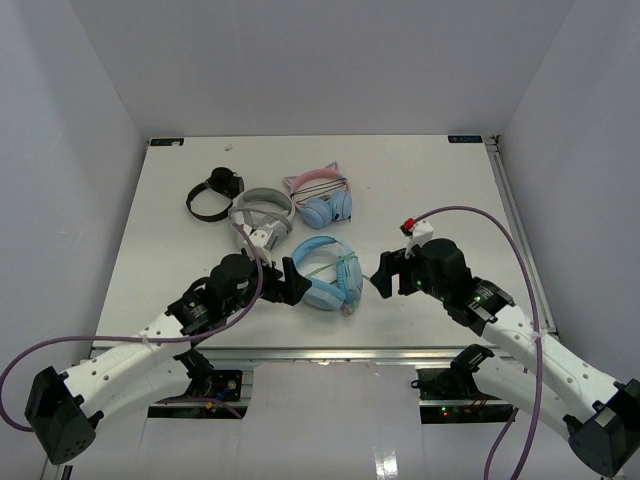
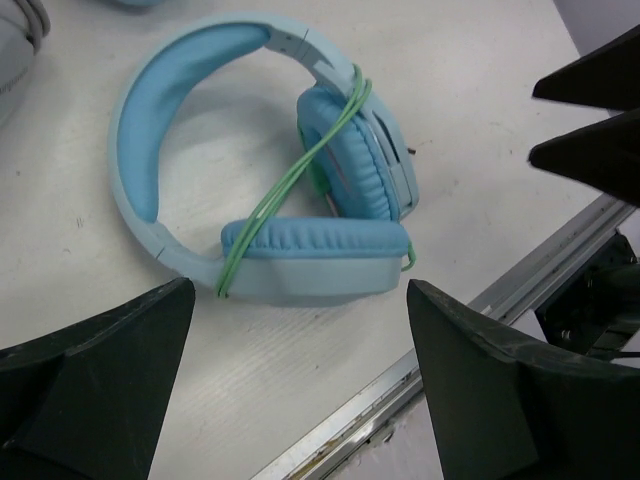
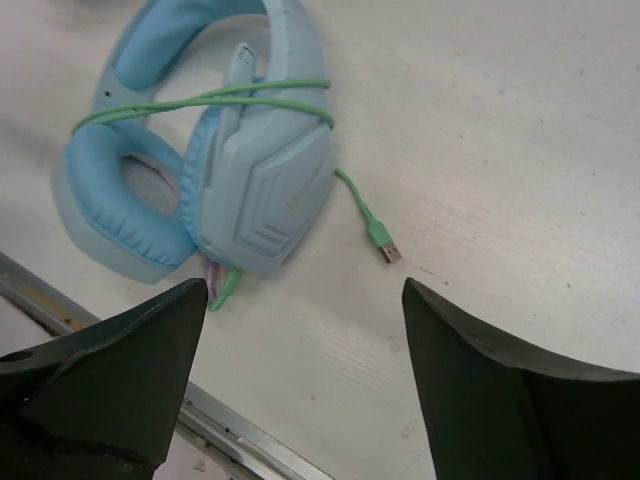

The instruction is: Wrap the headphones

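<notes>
The light-blue headphones (image 1: 328,268) lie flat near the table's front edge, between my two grippers. Their pale-green cable (image 2: 300,170) is wound across the cups and headband. In the right wrist view the headphones (image 3: 250,190) show the cable's USB plug (image 3: 385,247) lying loose on the table beside one cup. My left gripper (image 1: 293,281) is open and empty just left of the headphones, and in its wrist view (image 2: 300,385) the near cup sits just beyond the fingertips. My right gripper (image 1: 383,275) is open and empty just right of them, also seen in its wrist view (image 3: 305,375).
Behind the blue pair lie a grey-white pair (image 1: 262,212), a pink cat-ear pair with blue cups (image 1: 322,195) and a black pair (image 1: 213,193). The table's metal front rail (image 2: 420,370) runs close under both grippers.
</notes>
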Controlling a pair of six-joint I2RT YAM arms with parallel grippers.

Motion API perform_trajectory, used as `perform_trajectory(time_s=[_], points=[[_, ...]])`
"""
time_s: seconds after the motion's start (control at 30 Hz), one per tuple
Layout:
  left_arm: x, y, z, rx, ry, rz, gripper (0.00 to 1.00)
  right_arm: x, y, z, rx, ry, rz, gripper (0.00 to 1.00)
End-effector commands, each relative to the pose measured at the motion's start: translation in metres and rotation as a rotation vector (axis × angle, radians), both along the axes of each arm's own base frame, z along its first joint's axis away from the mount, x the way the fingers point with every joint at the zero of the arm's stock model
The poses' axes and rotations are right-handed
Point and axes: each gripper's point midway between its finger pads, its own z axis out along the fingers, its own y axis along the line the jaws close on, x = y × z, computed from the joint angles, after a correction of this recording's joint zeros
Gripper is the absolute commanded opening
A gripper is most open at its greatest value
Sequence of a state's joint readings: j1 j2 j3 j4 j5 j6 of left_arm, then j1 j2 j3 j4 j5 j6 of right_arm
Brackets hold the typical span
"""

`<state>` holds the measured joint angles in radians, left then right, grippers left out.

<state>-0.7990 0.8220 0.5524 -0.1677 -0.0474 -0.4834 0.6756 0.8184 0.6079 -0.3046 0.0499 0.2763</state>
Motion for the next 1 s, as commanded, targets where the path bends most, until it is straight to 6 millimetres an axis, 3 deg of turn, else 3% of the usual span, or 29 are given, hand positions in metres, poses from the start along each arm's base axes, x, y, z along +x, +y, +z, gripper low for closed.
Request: perform_trajectory(time_s=[0.0, 0.23, 0.47, 0.97], points=[[-0.008, -0.003, 0.032, -0.133, -0.117, -0.025, 0.98, 0.007, 0.004, 0.043, 0.125, -0.154, -0.019, 0.90], [-0.013, 0.015, 0.040, -0.174, -0.176, 0.034, 0.98, 0.004, -0.010, 0.071, 0.226, -0.262, -0.090, 0.90], [-0.014, 0.019, 0.041, -0.176, -0.180, 0.054, 0.98, 0.003, -0.023, 0.081, 0.244, -0.299, -0.143, 0.90], [-0.014, 0.020, 0.043, -0.176, -0.190, 0.059, 0.98, 0.004, -0.027, 0.080, 0.228, -0.310, -0.158, 0.90]])
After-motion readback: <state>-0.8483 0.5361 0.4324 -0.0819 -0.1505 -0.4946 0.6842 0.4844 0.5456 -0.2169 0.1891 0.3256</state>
